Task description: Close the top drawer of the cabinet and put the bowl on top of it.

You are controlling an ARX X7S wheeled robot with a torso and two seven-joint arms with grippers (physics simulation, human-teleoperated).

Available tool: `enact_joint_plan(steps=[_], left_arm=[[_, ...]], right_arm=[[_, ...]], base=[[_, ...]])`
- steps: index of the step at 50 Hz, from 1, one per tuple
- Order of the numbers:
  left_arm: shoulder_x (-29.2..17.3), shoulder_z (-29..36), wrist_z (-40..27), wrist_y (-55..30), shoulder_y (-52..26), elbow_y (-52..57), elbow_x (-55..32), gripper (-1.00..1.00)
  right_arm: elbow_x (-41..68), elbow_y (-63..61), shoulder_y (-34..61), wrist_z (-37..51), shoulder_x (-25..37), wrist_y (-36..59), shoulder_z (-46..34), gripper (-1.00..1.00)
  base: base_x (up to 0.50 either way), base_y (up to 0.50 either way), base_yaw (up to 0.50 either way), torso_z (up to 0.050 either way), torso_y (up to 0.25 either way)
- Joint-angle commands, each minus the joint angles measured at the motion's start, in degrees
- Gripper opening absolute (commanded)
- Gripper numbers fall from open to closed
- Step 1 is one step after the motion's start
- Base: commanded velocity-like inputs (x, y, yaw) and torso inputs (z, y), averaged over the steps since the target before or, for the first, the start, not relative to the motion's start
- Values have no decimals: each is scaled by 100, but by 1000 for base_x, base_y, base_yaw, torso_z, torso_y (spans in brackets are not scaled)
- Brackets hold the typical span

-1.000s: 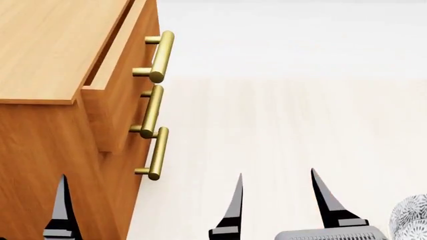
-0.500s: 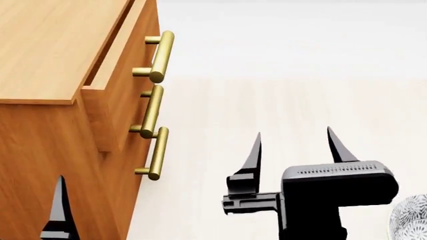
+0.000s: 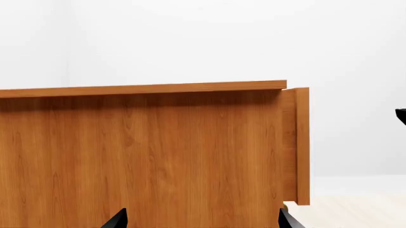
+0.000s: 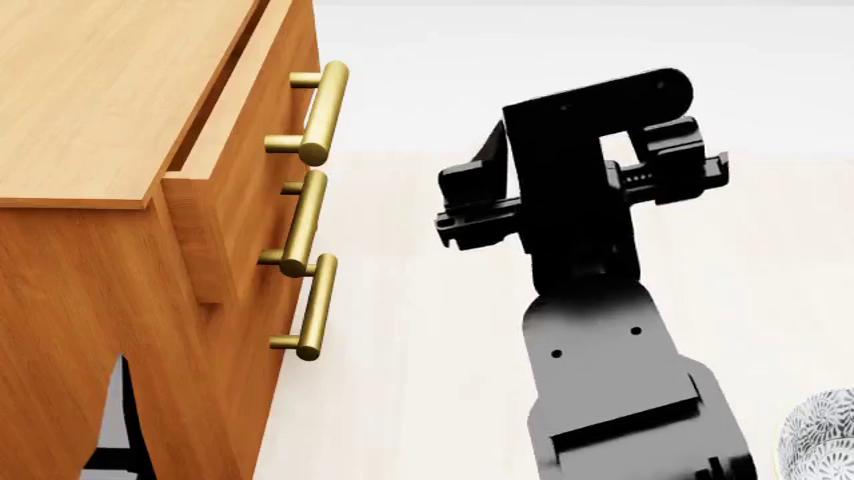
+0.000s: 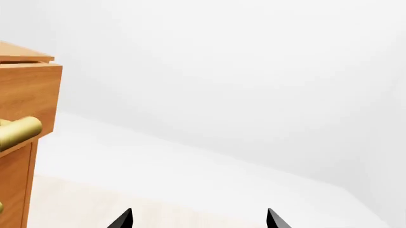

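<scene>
The cabinet fills the left of the head view. Its top drawer stands pulled out a little, and its brass handle faces right. My right gripper is open and empty, raised at the height of that handle and well to its right, apart from it. From the head, I see only its black body. In the right wrist view, the drawer front and handle end sit at the frame's edge. My left gripper is open, facing the cabinet side. The bowl peeks in at the lower right.
Two lower drawers with brass handles sit under the top one. Pale floor lies between the cabinet and my right arm. One left fingertip shows low beside the cabinet side.
My right arm has risen from the bottom of the head view to the height of the top drawer's handle. The left gripper, the drawer and the bowl have not moved.
</scene>
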Motion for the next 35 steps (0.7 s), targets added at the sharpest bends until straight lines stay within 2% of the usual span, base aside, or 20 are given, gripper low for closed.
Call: enact_joint_plan(steps=[1,18,35], left_arm=[[-39,29,-32,57,8,-74,-2,100],[-79,72,-68,121,-34,-204,-9,100],[-166,62,-103,216,87,-118,-45,100]], right_arm=[[-111,1482,860,-81,-435,-312,-418,100],[4,1862,999,21,-1002,-593,-956,100],[952,2136,1068,648,-1060,-941,-2317,100]], base=[[0,0,0,0,0],[0,0,0,0,0],[0,0,0,0,0]])
